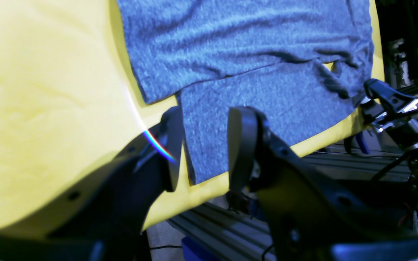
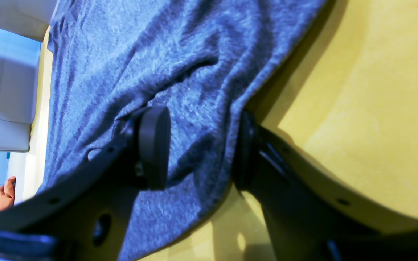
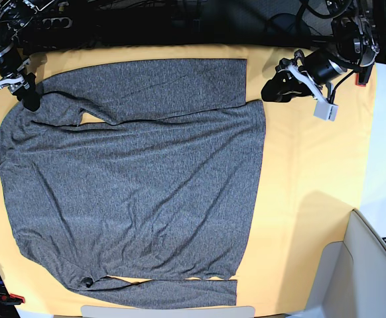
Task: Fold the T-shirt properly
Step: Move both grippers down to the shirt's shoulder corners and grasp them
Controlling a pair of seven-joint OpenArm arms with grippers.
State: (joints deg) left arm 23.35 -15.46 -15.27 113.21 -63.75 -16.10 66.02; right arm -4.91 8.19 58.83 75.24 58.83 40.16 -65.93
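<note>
The grey T-shirt [image 3: 133, 185] lies spread flat on the yellow table cloth [image 3: 306, 172], one long sleeve folded across the far edge and the other along the near edge. My left gripper [image 3: 272, 89] hovers just beside the shirt's far right corner. In the left wrist view it [image 1: 207, 145] is open, with the shirt [image 1: 249, 43] corner showing beyond the gap. My right gripper [image 3: 28, 98] is at the far left shoulder. In the right wrist view it [image 2: 200, 148] stands wide, straddling a raised fold of the shirt [image 2: 140, 54] near its edge.
A white seat-like object [image 3: 372, 265] stands at the near right corner. Aluminium frame rails [image 1: 230, 224] run below the table edge. Dark equipment and cables line the far side. A crumpled orange thing shows beyond the table.
</note>
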